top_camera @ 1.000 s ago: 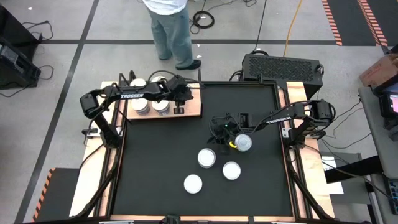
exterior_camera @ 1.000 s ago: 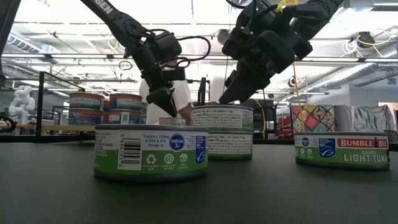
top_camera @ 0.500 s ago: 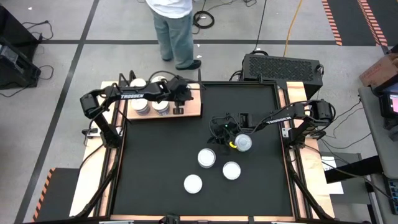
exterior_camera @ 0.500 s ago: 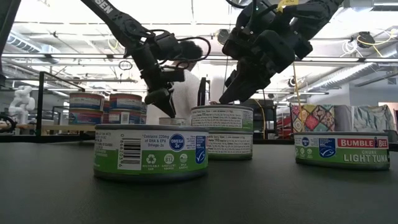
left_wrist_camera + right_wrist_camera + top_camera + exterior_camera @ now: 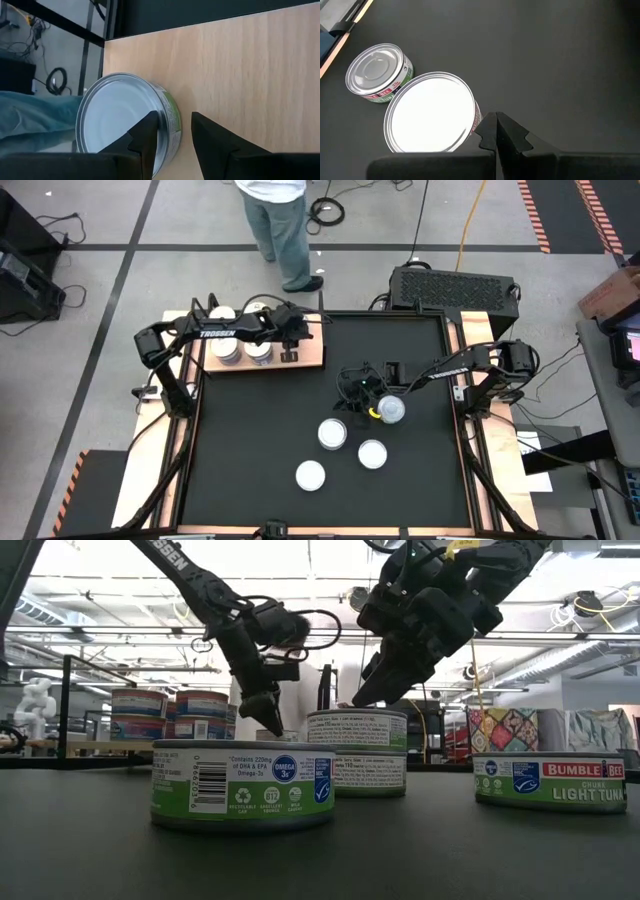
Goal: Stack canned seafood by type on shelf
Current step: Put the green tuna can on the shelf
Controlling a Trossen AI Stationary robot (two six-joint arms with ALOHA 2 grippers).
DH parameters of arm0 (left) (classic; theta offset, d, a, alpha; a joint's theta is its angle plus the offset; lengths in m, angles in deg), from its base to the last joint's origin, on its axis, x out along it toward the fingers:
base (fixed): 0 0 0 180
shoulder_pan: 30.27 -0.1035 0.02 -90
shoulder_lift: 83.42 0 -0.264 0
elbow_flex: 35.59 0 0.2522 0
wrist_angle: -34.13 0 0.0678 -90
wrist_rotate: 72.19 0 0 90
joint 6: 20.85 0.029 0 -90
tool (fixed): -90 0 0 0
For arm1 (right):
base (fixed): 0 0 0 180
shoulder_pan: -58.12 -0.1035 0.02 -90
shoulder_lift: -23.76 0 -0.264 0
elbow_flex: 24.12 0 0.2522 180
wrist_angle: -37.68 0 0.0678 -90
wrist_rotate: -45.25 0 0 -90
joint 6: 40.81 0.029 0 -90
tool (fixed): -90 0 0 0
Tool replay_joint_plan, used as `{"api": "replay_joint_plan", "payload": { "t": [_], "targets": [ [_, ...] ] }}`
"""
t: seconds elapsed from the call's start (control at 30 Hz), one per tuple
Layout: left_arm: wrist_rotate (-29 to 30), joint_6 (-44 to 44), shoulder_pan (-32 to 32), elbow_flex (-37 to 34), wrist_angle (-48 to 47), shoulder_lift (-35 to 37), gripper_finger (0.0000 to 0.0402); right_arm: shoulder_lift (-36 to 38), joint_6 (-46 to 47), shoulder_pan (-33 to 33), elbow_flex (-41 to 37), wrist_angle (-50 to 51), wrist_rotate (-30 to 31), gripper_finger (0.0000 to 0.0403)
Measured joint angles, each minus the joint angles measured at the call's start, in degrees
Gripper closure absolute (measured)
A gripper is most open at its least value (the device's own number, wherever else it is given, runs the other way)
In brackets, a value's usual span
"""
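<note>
Nearest the front edge of the black table (image 5: 250, 440), three loose tins (image 5: 310, 474) are lying apart, waiting to be sorted. Just beyond them, the right gripper (image 5: 362, 388) is hanging beside a stack of two tins, its fingers pressed together on nothing. At the far left, the left gripper (image 5: 292, 338) is reaching over the wooden shelf (image 5: 310, 356), its jaws slightly parted and empty beside a green-labelled tin (image 5: 125, 122). More tins (image 5: 232, 350) are sitting stacked there, likely grouped by type.
</note>
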Motion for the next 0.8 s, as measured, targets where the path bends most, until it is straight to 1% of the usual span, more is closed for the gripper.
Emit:
{"api": "replay_joint_plan", "payload": {
  "t": [0.07, 0.13, 0.2, 0.33, 0.37, 0.6, 0.8],
  "targets": [
    [0.91, -0.02, 0.04, -0.01, -0.1, 0.02, 0.0284, 0.0, -0.05, 0.0, 0.0, -0.02, 0.02, 0.0403],
    [2.3, -0.03, 0.18, -0.02, -0.54, 0.02, 0.0297, 0.0, -0.17, 0.0, 0.0, -0.04, 0.0, 0.0403],
    [2.91, -0.04, 0.33, -0.02, -0.79, 0.04, 0.0321, 0.0, -0.35, 0.0, 0.0, -0.06, 0.0, 0.0403],
    [3.38, -0.24, 0.62, -0.04, -0.87, 0.09, 0.0386, 0.0, -0.42, 0.0, 0.0, -0.08, 0.0, 0.0403],
    [3.75, -0.35, 0.66, -0.07, -0.88, 0.08, 0.0392, 0.0, -0.43, 0.0, 0.0, -0.08, 0.02, 0.0403],
    [4.1, -2.04, 1.31, -0.13, -1.07, 0.22, 0.0399, 0.0, -0.12, 0.0, 0.0, -0.06, 0.02, 0.0403],
    [3.51, -3.1, 4.46, -0.47, -3.21, 2.66, 0.04, 0.0, 0.07, 0.0, 0.02, 0.31, 0.02, 0.0403]
  ]
}}
